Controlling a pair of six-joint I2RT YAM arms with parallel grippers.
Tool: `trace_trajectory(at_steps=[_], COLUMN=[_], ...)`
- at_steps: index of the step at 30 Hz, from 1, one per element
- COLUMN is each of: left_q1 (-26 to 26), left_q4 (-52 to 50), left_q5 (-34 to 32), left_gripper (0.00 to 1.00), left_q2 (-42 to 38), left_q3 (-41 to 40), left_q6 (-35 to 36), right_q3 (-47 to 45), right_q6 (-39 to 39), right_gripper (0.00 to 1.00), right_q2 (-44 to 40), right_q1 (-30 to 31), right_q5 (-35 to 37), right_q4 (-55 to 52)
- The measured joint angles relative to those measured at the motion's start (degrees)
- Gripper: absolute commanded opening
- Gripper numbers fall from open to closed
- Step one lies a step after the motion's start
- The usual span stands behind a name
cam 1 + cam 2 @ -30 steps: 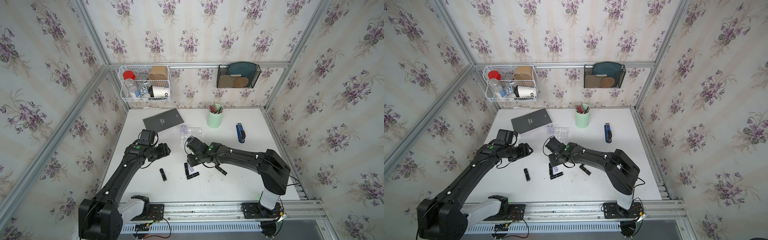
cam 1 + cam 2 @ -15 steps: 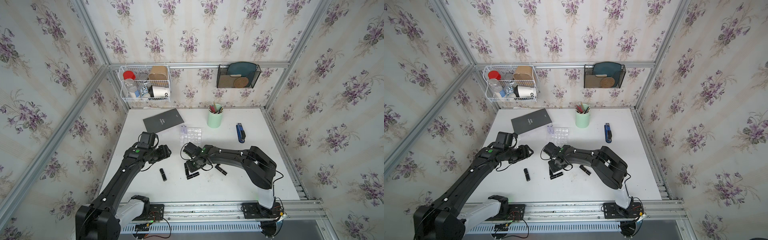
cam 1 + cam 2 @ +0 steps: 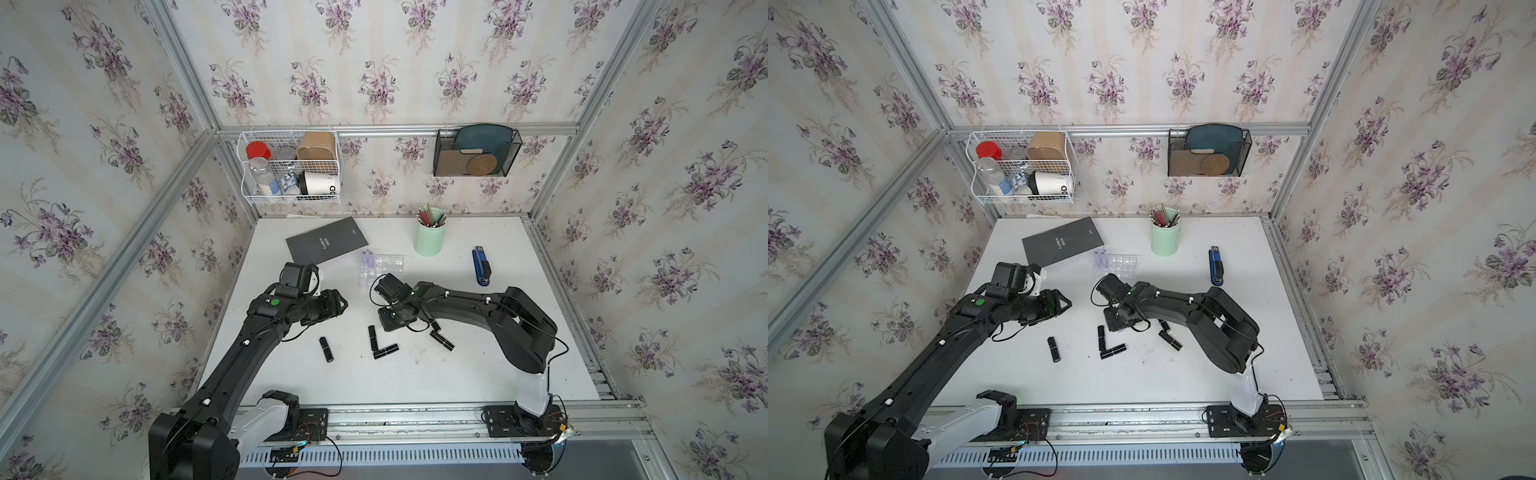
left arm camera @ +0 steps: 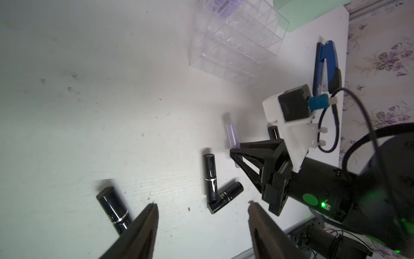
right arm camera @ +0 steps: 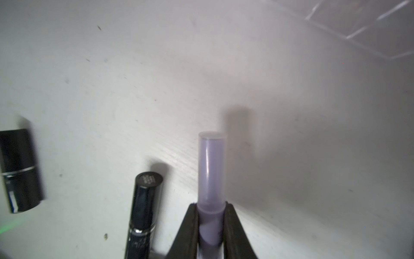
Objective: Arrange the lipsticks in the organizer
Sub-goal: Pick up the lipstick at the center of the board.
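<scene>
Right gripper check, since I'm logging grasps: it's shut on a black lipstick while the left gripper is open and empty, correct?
The colour is wrong: the right gripper is shut on a lilac lipstick, not black, as the right wrist view shows. The left gripper is open and empty.

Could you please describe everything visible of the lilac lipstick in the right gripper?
The lilac lipstick is a slim round tube of smooth, pale purple plastic with a clearer flat end and a faint ridge near the grip. The right gripper is shut on one end, its fingers pressed against both sides; the rest sticks out free. It hangs low over the white table, casting a shadow; whether it touches the table I cannot tell.
</scene>
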Motion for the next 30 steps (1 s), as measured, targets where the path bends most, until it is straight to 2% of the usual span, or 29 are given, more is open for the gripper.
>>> trace_trajectory(at_steps=[4, 6, 9, 12, 16, 22, 24, 27, 30], left_q1=[-2.43, -5.44, -10.54, -12.74, -13.22, -12.94, -12.74, -12.74, -12.74], left_q4=[2.58, 5.81, 13.03, 20.06, 25.99, 26.75, 25.62, 24.37, 23.04], left_q5=[6.6, 9.88, 14.51, 17.84, 20.31, 20.94, 20.74, 20.31, 19.67], left_gripper=[0.67, 0.71, 0.72, 0.68, 0.57, 0.56, 0.5, 0.34, 0.28], left_q2=[-1.57, -1.66, -0.68, 0.2, 1.07, 3.52, 3.87, 4.13, 4.57], left_q3=[-3.69, -6.67, -10.19, -11.41, -11.85, -9.25, -7.65, -6.67, -6.16], left_q6=[-0.15, -2.12, -6.69, -9.64, -10.54, -8.46, -6.62, -5.11, -3.67], right_q3=[-5.95, -8.98, -12.66, -15.26, -17.0, -18.32, -18.8, -19.47, -20.02], right_q6=[4.7, 8.24, 14.05, 19.47, 24.79, 28.59, 29.64, 30.69, 31.1], right_gripper=[0.15, 0.14, 0.15, 0.15, 0.15, 0.15, 0.15, 0.15, 0.15], right_q2=[-8.46, -11.61, -14.64, -16.35, -17.79, -18.82, -19.19, -19.67, -19.91], right_q1=[-3.17, -3.85, -3.93, -4.02, -4.5, -4.55, -4.55, -4.74, -4.74], right_q5=[-4.74, -7.3, -11.28, -14.67, -18.73, -23.54, -24.61, -25.68, -26.62], right_q4=[7.63, 11.98, 19.39, 26.43, 33.55, 38.18, 38.84, 38.95, 39.39])
